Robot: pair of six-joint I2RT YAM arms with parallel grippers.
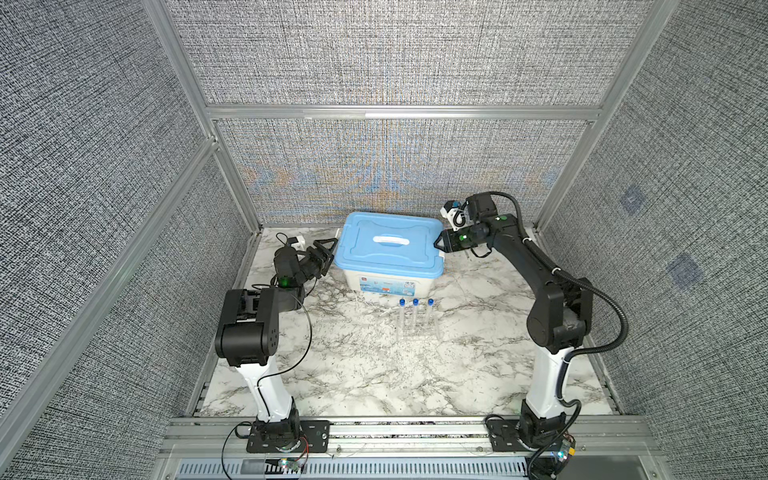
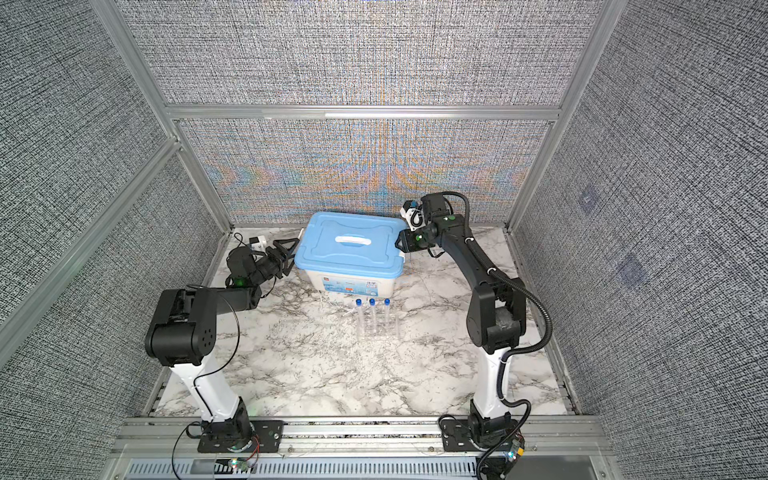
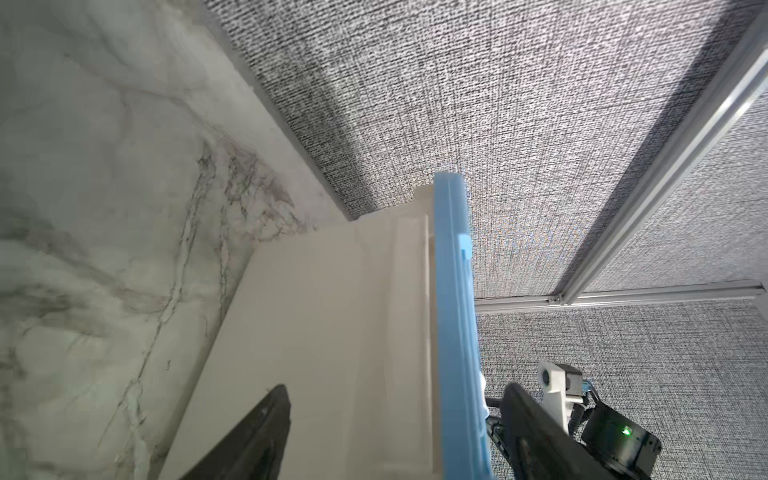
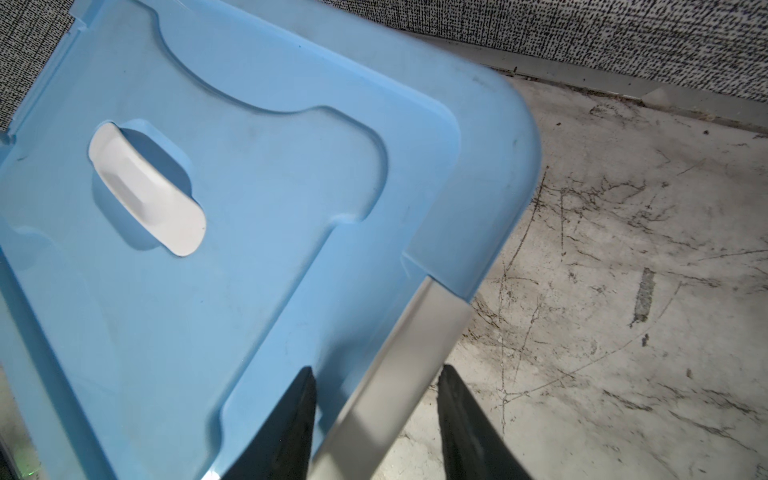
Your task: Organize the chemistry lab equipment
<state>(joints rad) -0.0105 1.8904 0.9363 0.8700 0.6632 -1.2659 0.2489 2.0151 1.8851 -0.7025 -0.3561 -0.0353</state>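
Marble table point(image 1: 374, 374). White tub point(image 1: 386, 282) at table's 12 o'clock, against back wall. Light-blue lid point(image 1: 390, 257) sits on tub, white handle point(image 1: 391, 240) at centre. Left gripper point(image 1: 328, 254) at lid's 9 o'clock, jaws spread wide astride lid rim, no pinch seen. Right gripper point(image 1: 439, 243) at lid's 3 o'clock, jaws part-spread astride lid edge; can't tell if pinching. Clear rack point(image 1: 417, 330) at tub's 5 o'clock, just in front of it. Three blue-capped tubes point(image 1: 415, 316) stand in rack, side by side.
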